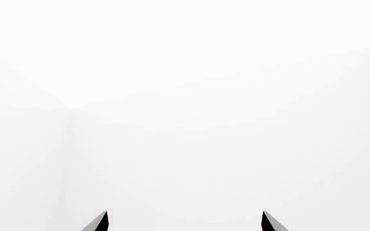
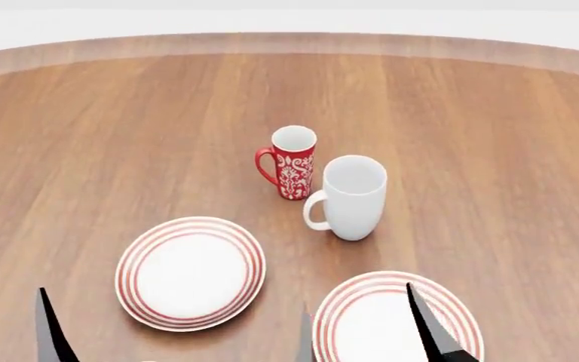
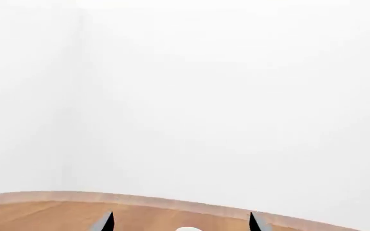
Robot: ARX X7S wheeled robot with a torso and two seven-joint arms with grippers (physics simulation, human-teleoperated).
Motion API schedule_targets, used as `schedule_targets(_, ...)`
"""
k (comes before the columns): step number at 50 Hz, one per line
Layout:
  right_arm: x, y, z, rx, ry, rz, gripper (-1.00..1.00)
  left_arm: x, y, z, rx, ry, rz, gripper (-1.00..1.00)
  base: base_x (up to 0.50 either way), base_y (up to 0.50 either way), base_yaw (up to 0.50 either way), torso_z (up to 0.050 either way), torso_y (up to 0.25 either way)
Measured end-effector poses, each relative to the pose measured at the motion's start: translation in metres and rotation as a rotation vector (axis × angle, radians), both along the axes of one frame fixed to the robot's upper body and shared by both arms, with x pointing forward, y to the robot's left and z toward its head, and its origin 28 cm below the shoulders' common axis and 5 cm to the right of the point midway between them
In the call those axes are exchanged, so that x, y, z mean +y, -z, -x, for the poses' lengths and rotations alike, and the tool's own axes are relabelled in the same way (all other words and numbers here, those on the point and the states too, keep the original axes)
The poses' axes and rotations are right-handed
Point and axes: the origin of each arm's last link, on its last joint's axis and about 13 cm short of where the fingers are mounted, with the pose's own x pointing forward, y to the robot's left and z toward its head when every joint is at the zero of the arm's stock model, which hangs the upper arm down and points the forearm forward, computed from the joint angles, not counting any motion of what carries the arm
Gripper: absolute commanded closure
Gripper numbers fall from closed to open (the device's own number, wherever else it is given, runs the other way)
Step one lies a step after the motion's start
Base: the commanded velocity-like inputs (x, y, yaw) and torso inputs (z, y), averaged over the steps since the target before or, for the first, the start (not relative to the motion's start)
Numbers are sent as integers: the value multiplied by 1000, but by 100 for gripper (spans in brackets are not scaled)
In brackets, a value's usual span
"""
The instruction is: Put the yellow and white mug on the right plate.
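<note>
Right gripper [image 2: 360,328], jaws wide and holding nothing, over the right plate [image 2: 342,317]; left gripper [image 1: 185,222] likewise wide, facing blank white. On the table [image 2: 88,136]: left plate [image 2: 129,260], white mug [image 2: 350,197], red mug [image 2: 292,162]. Yellow mug out of view.

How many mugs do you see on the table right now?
2. A slim red patterned mug stands mid-table, and a taller white mug stands just to its right and nearer the robot. No yellow and white mug shows in any view; it may sit outside the frame.
</note>
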Motion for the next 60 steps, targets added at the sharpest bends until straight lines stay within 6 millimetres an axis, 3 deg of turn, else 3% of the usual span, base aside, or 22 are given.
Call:
schedule_targets(30, -8, -26, -16, 414, -464, 244, -100, -3, 2, 3, -7, 5, -6, -100, 0, 0, 0, 0, 0)
schedule_targets(44, -6, -34, -12, 493, -701, 330, -100, -4, 3, 4, 1, 12, -10, -100, 0, 0, 0, 0, 0)
schedule_targets(60, 13, -34, -17, 498, -762, 344, -100, -6, 5, 6, 11, 22, -14, -100, 0, 0, 0, 0, 0)
